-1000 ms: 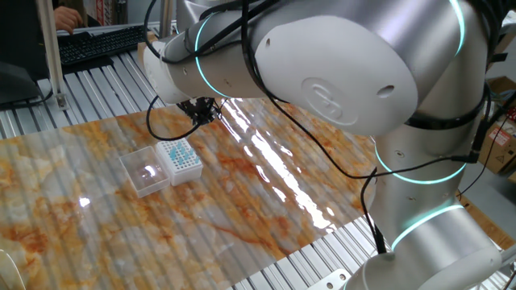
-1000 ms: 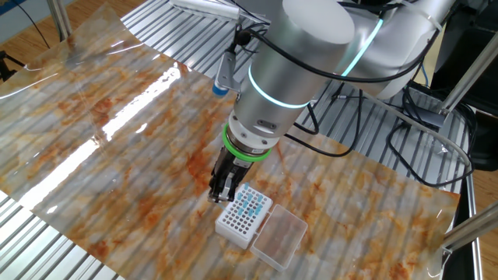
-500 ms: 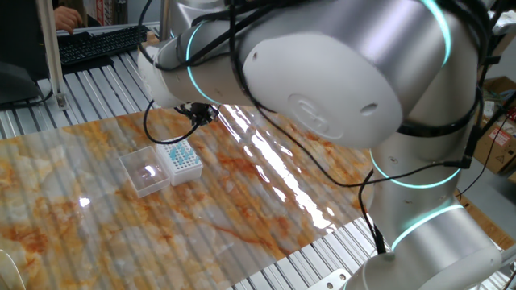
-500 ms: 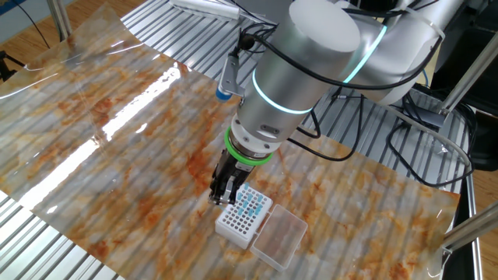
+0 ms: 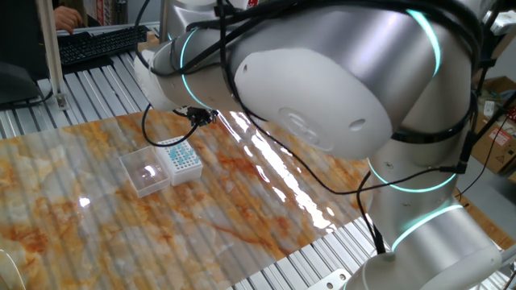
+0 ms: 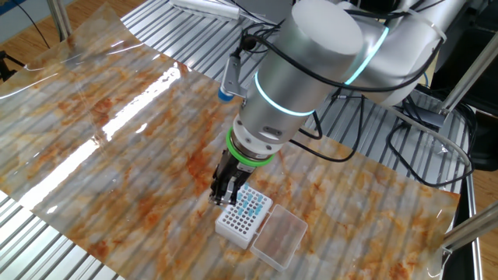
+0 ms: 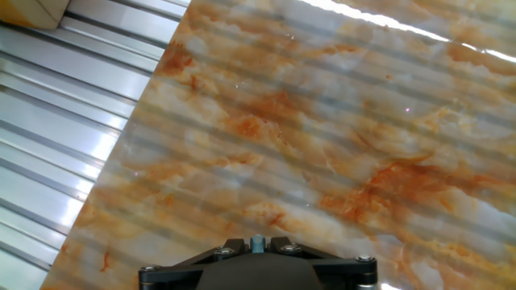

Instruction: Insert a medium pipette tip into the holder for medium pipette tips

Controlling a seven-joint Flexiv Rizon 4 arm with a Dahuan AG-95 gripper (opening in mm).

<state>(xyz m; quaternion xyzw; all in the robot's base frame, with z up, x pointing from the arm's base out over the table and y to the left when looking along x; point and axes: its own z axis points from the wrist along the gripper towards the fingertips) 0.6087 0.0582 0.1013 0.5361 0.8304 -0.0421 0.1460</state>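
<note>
Although hardly more than a pale bluish speck in the hand view, pinched at the bottom edge of that view between closed jaws: tip (image 7: pixel 256 241). Too small to make out in either fixed view. Held low over the surface (image 7: pixel 322 121) and pointed steeply down, with orange-veined marbled sheet ahead of it in the hand view. Just beside the holder (image 6: pixel 243 218), on the side away from its lid (image 6: pixel 278 238); touching the holder's edge or not, cannot tell. Standing flat on the surface (image 6: pixel 117 117), a small white box with a grid of holes on top, several of them filled with teal tips toward the end nearer the arm (image 6: pixel 303 70). Hinged open and lying flat alongside, clear plastic, catching a spot of light in one fixed view (image 5: pixel 143 173). Seen from that side, holder (image 5: pixel 181 159) near the far edge of the surface (image 5: pixel 242 209), under the bulky silver arm (image 5: pixel 322 89) with its glowing teal rings and looping black cables. Beyond the marbled sheet, ribbed metal tabletop (image 7: pixel 48 121). Farther back, at the upper left of one fixed view, a black keyboard (image 5: pixel 97 44).
</note>
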